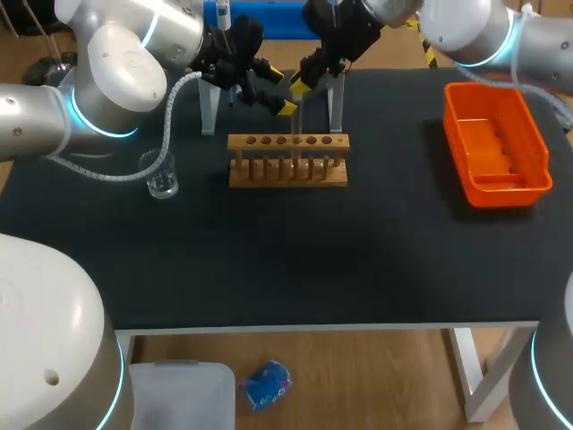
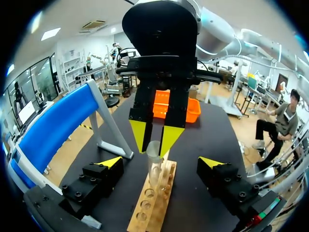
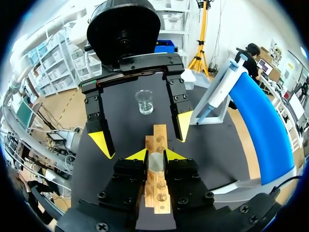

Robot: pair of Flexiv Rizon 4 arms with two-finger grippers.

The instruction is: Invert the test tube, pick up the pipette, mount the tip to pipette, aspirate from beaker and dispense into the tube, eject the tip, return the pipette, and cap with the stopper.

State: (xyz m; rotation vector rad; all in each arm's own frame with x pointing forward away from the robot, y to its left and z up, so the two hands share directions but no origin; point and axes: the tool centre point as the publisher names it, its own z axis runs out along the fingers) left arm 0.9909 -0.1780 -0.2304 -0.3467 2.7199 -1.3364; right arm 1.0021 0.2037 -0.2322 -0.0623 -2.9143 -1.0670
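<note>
In the head view my left claw (image 1: pixel 277 90) and right claw (image 1: pixel 300 82) meet just behind the wooden rack (image 1: pixel 288 170). The test tube (image 1: pixel 298 121) below them is only a faint streak, I think. In the left wrist view my left claw stands wide open and touches nothing, with the clear test tube upright ahead between its fingers. In the right wrist view my right claw is nearly closed, both tips pinching the test tube near its open mouth. The beaker (image 3: pixel 144 101) stands well ahead.
</note>
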